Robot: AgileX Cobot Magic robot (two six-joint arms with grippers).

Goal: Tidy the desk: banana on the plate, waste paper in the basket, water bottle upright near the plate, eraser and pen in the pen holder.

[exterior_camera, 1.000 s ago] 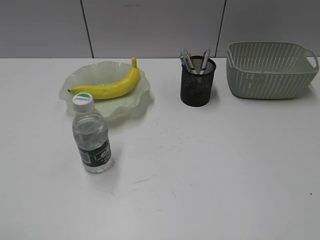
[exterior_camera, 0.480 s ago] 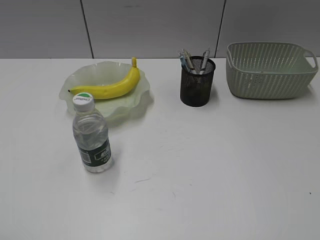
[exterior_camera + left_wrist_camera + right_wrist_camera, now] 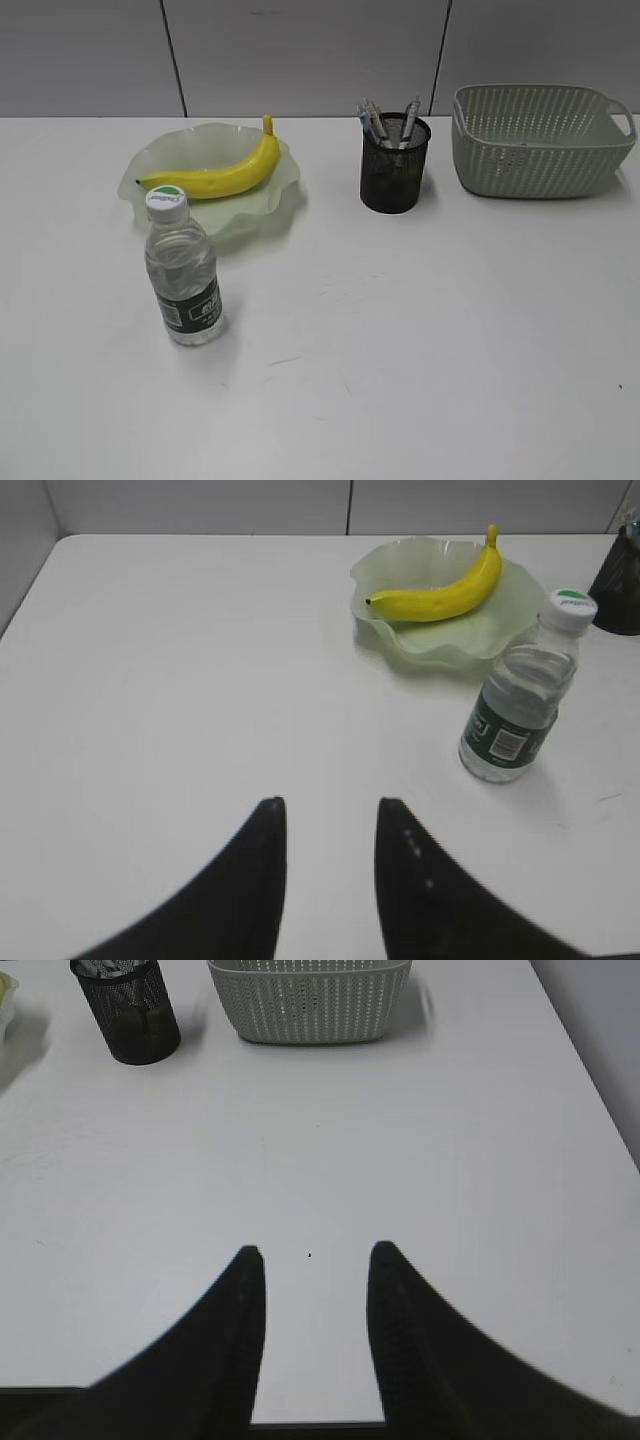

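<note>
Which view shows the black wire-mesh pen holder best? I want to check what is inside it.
The exterior view: the black wire-mesh pen holder shows whole, pens sticking out. The right wrist view crops its top; the left wrist view catches only an edge.

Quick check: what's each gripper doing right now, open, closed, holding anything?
Left gripper: open, holding nothing, above bare desk.
Right gripper: open, holding nothing, also above bare desk.
</note>
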